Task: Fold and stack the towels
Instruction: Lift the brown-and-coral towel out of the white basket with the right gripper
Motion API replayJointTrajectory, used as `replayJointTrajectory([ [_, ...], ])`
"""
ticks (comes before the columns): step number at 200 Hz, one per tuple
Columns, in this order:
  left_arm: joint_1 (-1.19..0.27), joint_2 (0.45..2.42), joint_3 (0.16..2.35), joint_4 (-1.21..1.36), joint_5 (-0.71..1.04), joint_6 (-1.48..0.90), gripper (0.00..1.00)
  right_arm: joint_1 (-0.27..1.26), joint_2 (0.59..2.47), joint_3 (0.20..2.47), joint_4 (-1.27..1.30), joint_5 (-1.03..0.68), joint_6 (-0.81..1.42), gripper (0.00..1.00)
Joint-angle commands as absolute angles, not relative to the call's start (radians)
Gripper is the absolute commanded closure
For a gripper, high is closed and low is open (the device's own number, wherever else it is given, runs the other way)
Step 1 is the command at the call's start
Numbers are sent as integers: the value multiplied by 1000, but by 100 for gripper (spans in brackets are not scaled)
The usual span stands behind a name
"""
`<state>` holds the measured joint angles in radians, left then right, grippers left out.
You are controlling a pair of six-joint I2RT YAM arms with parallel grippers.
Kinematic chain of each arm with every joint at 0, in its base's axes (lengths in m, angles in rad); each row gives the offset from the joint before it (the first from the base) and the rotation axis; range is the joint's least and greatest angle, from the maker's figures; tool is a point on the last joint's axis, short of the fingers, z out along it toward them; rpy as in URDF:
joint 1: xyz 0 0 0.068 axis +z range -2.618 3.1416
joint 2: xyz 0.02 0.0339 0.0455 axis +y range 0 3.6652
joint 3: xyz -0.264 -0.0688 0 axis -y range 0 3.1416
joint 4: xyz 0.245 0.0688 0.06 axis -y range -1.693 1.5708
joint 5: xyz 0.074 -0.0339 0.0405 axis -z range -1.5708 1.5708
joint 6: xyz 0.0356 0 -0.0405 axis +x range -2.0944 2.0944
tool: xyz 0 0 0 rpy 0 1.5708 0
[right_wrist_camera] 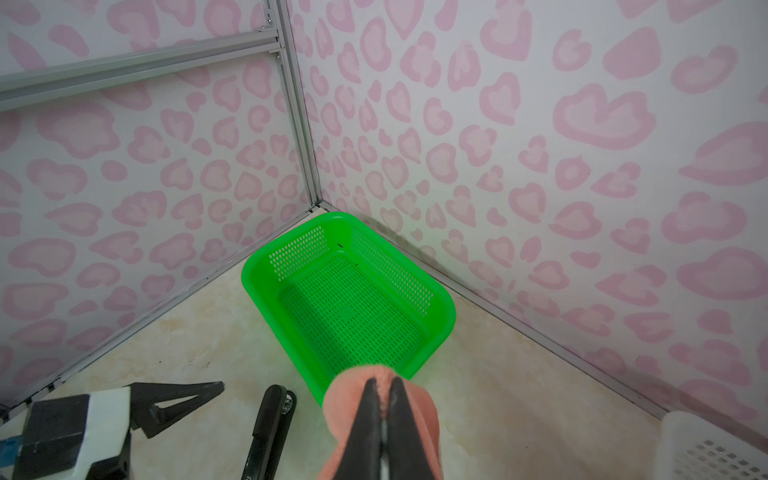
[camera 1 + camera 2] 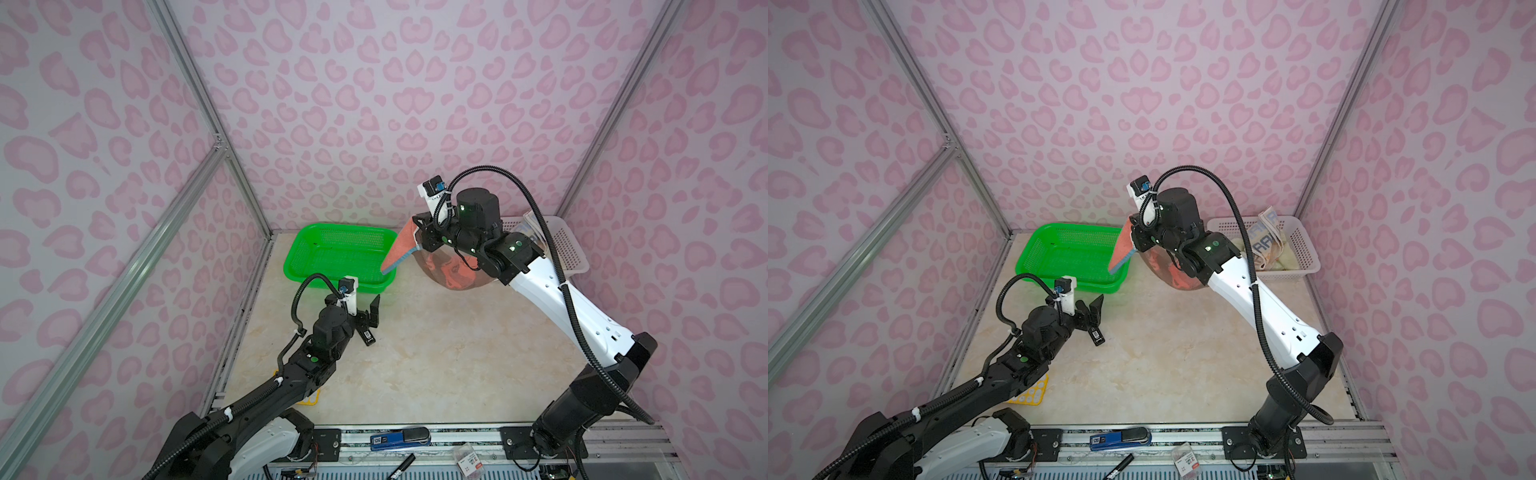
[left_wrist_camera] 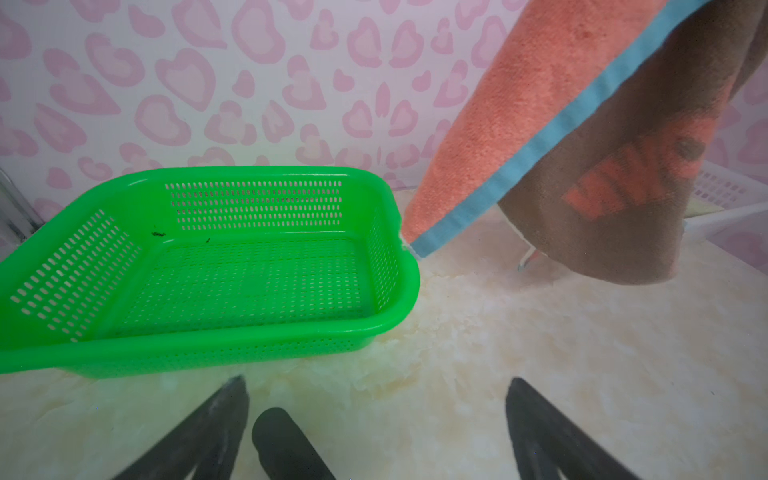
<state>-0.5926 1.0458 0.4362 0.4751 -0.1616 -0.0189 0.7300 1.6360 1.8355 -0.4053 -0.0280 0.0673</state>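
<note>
Two grippers, two stories: your right gripper (image 1: 384, 384) is pinched tight on an edge of the rust-red towel (image 3: 519, 124), arm raised and stretched toward the green basket (image 2: 340, 253), with the cloth hanging beside its rim, maybe brushing the table (image 2: 436, 353). Your left gripper (image 2: 372, 322) is spread wide, empty, hovering low before that basket.

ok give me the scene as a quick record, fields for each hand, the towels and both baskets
right hand: shut on rust-red towel, raised above table
rust-red towel: hanging, blue edge, lower corner by green basket rim
left hand: open, empty, near green basket
green basket: empty
white basket: holds cream lettered towel
stack: none yet
</note>
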Motion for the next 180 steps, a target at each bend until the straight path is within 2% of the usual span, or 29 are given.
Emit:
replayJointTrajectory([
  [1,-597,1082,430,635,-122,48,2,735,1619,1808,-330,-38,106,100],
  [32,-614,1184,379,887,-138,170,2,736,1600,1775,-320,-40,124,100],
  [65,-620,1307,437,950,-188,324,2,735,1569,1724,-306,-43,133,100],
  [90,-620,1410,448,1088,-169,410,2,734,1539,1678,-295,-34,133,100],
  [135,-621,1562,522,1180,-99,428,2,732,1504,1627,-297,-42,129,100],
  [180,-620,1673,575,1327,-107,450,2,715,1473,1579,-291,-100,135,100],
])
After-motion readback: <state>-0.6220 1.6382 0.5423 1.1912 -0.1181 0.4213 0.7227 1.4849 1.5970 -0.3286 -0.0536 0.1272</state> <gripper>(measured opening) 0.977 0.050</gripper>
